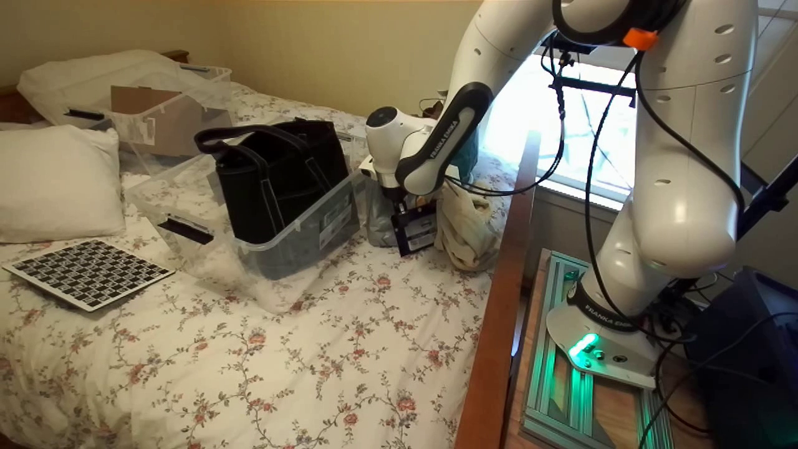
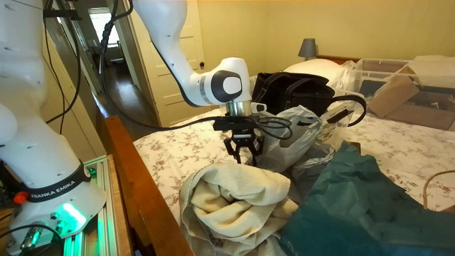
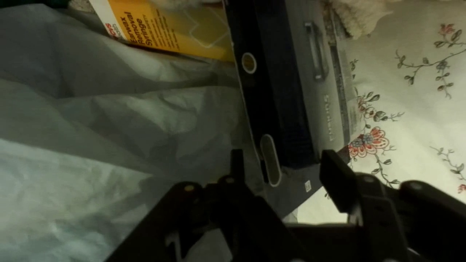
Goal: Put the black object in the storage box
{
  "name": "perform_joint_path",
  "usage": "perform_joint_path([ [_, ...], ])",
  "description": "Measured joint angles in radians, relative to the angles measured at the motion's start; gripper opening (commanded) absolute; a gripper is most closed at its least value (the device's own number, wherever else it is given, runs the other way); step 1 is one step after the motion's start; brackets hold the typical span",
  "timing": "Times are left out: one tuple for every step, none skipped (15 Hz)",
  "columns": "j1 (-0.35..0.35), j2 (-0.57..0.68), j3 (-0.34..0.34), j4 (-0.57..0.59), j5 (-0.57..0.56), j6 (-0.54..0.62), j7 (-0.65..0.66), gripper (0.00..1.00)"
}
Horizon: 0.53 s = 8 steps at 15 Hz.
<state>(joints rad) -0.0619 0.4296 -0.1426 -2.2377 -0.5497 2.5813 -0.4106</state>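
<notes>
One spread hand [image 2: 246, 161] hangs over the flowered bedspread [image 1: 280, 380], yellow walls [image 1: 336, 50] behind.

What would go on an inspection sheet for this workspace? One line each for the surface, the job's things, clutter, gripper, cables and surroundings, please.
Surface: floral-covered bed, lightly creased.
Job's things: black bag in the storage box, rising above its walls; whether it sits flat can't be told.
Clutter: grey plastic bag, cream cloth, crumpled teal material, checkered board, yellow package, black-and-grey box.
Gripper: pointing down, fingers apart; the black-and-grey box shows between them in the wrist view, contact unclear.
Cables: black cable sagging, loops gathered beside the gripper.
Surroundings: wooden rail, bright window, door, lamp.
</notes>
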Motion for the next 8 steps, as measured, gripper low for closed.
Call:
perform_joint_path([
  [0.000, 0.000, 0.000, 0.000, -0.002, -0.001, 0.000, 0.35],
  [0.001, 0.000, 0.000, 0.001, -0.005, -0.001, -0.001, 0.37],
  [0.000, 0.000, 0.000, 0.002, -0.008, -0.002, -0.002, 0.38],
  [0.000, 0.000, 0.000, 0.005, -0.012, -0.004, -0.002, 0.39],
  [0.000, 0.000, -0.001, 0.006, -0.018, -0.005, -0.002, 0.35],
  [-0.001, 0.000, -0.001, 0.007, -0.024, -0.005, -0.002, 0.25],
  [-0.001, 0.000, -0.002, 0.007, -0.029, -0.005, -0.003, 0.12],
  [-0.002, 0.000, -0.003, 0.007, -0.033, -0.007, -0.004, 0.06],
])
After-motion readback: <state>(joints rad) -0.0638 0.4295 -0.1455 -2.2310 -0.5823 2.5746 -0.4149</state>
